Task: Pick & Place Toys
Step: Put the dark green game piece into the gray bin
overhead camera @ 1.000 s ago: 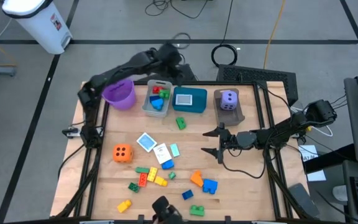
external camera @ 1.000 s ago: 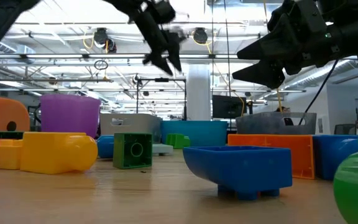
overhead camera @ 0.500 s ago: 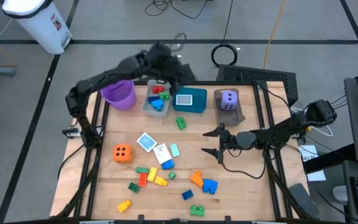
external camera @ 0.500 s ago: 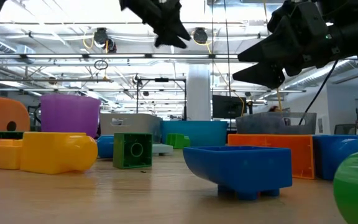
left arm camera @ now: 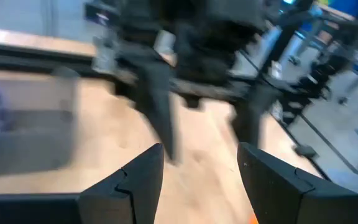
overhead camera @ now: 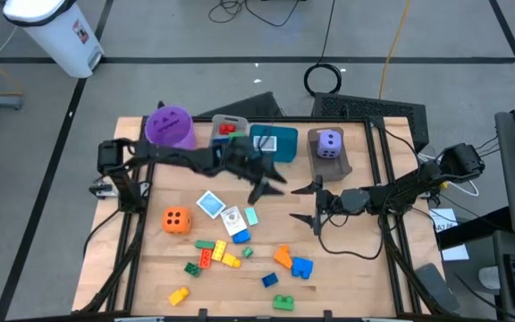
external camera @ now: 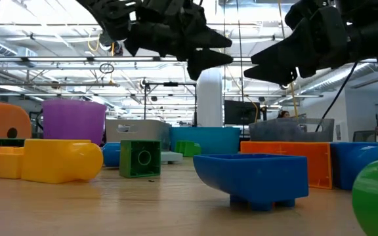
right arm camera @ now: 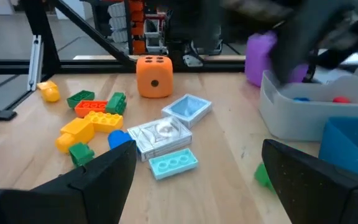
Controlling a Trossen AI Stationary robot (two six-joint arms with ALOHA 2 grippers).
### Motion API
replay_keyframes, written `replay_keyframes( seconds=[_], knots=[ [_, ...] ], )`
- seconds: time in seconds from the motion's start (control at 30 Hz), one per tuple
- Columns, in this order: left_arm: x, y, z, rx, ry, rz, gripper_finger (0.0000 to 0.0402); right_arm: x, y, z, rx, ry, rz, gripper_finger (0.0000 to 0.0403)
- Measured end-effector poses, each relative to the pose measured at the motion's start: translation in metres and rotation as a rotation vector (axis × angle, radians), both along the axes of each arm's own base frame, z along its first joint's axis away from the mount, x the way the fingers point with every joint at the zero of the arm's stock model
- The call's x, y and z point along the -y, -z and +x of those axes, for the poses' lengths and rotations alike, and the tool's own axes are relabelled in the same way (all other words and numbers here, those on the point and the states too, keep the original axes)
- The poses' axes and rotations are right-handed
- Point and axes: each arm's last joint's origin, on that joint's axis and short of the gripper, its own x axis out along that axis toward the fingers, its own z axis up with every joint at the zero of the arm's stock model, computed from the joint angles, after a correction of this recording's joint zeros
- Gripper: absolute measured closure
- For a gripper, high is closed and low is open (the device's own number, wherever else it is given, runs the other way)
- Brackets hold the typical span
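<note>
Wooden desk (overhead camera: pixel 365 268) bare between both tools: left tool (overhead camera: pixel 274 182) released, empty, near the teal bin (overhead camera: pixel 280 146); right tool (overhead camera: pixel 315 205) spread wide, empty. Bricks (overhead camera: pixel 220 252) cluster toward the front edge.

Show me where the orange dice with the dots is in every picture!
High view: the orange dice sits on the table's left part, below the purple bucket.
Low view: its edge shows at far left, beside the bucket.
Left wrist view: not in it.
Right wrist view: at top middle.
Shared landmark: the purple bucket.
</note>
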Motion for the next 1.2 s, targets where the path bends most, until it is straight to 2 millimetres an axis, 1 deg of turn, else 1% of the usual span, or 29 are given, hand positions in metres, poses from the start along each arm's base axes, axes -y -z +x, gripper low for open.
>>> replay_keyframes(
  seconds=[0.07,0.13,0.2,0.3,0.4,0.47,0.53,0.7,0.83,1.0,1.07,1.2],
  knots=[
    [0.015,-0.002,-0.004,-0.014,0.026,0.004,0.0188,0.002,-0.002,0.001,0.019,0.005,-0.012,0.0064],
    [0.028,-0.014,-0.011,-0.013,0.021,0.043,0.0188,0.005,-0.004,0.002,0.038,0.018,-0.011,0.0064],
    [0.039,-0.031,-0.023,-0.004,-0.016,0.121,0.0188,0.009,-0.006,0.002,0.054,0.034,-0.007,0.0064],
    [0.054,-0.057,-0.046,-0.016,-0.104,0.248,0.0188,0.014,-0.006,0.003,0.057,0.054,-0.007,0.0064],
    [0.063,-0.076,-0.071,-0.047,-0.165,0.318,0.0188,0.018,-0.006,0.004,0.054,0.073,-0.008,0.0064],
    [0.069,-0.082,-0.087,-0.106,-0.202,0.347,0.0188,0.02,-0.006,0.004,0.052,0.078,-0.008,0.0064],
    [0.074,-0.083,-0.103,-0.199,-0.257,0.363,0.0188,0.022,-0.006,0.005,0.053,0.053,-0.004,0.0064],
    [0.085,-0.075,-0.137,-0.46,-0.391,0.346,0.0188,0.023,-0.006,0.005,0.056,0.005,0.005,0.0064],
    [0.099,-0.062,-0.152,-0.589,-0.469,0.322,0.0188,0.023,-0.006,0.005,0.056,0.005,0.008,0.0064],
    [0.113,-0.032,-0.163,-0.676,-0.469,0.31,0.0188,0.023,-0.006,0.005,0.058,0.006,0.029,0.0064],
    [0.114,-0.016,-0.169,-0.719,-0.484,0.308,0.0188,0.023,-0.006,0.005,0.061,0.01,0.059,0.0064],
    [0.111,0.014,-0.178,-0.784,-0.505,0.326,0.0188,0.023,-0.005,0.005,0.052,0.016,0.108,0.0064]
  ],
)
